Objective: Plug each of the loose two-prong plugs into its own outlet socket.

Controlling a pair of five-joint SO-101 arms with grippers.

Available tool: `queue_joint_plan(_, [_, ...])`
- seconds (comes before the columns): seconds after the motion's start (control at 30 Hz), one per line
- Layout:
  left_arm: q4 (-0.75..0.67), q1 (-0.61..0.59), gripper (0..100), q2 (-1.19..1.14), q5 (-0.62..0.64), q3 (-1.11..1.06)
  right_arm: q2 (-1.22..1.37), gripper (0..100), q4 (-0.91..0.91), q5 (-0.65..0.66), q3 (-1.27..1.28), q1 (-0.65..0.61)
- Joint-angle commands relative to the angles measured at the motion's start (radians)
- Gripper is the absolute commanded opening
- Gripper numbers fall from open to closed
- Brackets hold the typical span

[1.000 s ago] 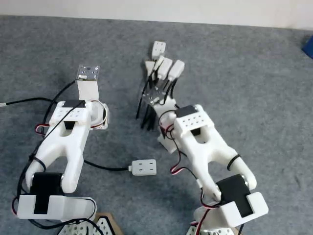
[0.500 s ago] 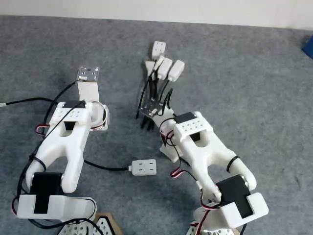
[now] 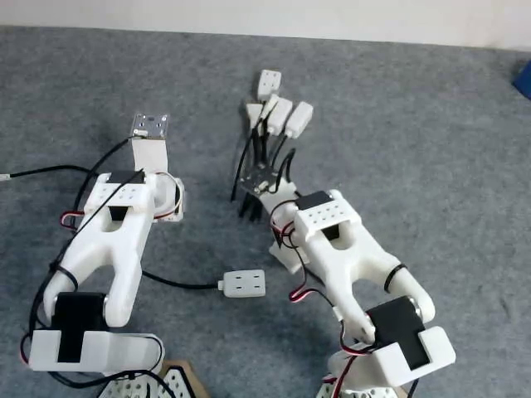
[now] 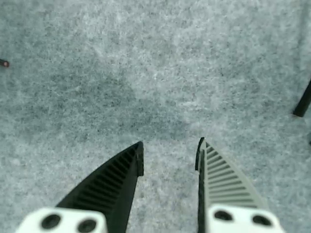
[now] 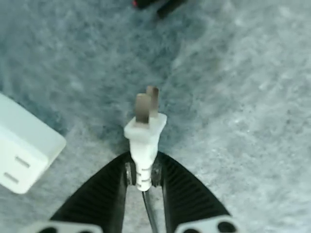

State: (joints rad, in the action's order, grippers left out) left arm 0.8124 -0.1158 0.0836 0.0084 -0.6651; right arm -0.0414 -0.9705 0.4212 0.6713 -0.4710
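At R gripper (image 5: 144,162): grips plug (image 5: 145,130) by ribbed neck, prongs fwd, near socket (image 5: 26,145). Looks light, rigid (cord may tug), so hold at neck. L gripper (image 4: 170,145): gapes, empty, over carpet (image 4: 146,73).

Both arms have white moulded shells: left arm (image 3: 108,249), right arm (image 3: 348,257). A black servo block (image 3: 79,319) sits near each base. Red and black wires (image 3: 286,225) loop at the joints. Each perforated wrist plate (image 3: 328,207) has rows of small holes. The left gripper (image 4: 170,145) and right gripper (image 5: 145,162) have dark, ribbed, tapered fingers. Their white mounts show round screw holes (image 4: 215,214).
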Motion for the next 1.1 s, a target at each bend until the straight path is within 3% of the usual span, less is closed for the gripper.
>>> queue_joint_plan(0.0, [-0.006,0.018,19,0.005,0.006,0.005,-0.058,0.7,-0.019,-0.063,-0.015,-0.002])
queue_joint_plan(0.17, [0.0,0.018,19,0.016,-0.005,0.038,-0.189,0.7,-0.133,-0.127,-0.157,-0.004])
queue_joint_plan(0.27, [0.149,0.05,19,0.015,-0.121,0.137,-0.308,0.7,-0.208,-0.13,-0.251,-0.015])
queue_joint_plan(0.37, [0.27,0.107,23,0.015,-0.137,0.22,-0.389,0.7,-0.232,-0.13,-0.257,-0.065])
queue_joint_plan(0.5, [0.336,0.122,30,0.015,-0.157,0.298,-0.458,0.7,-0.093,-0.13,-0.053,-0.116])
queue_joint_plan(0.63, [0.402,0.122,32,0.016,-0.242,0.364,-0.559,0.7,0.108,-0.129,0.162,-0.12])
queue_joint_plan(0.87, [0.485,0.148,35,0.016,-0.255,0.487,-0.679,0.7,0.206,-0.124,0.291,-0.13])
queue_joint_plan(1.07, [0.563,0.231,40,0.016,-0.255,0.532,-0.691,0.7,0.237,-0.13,0.341,-0.239])
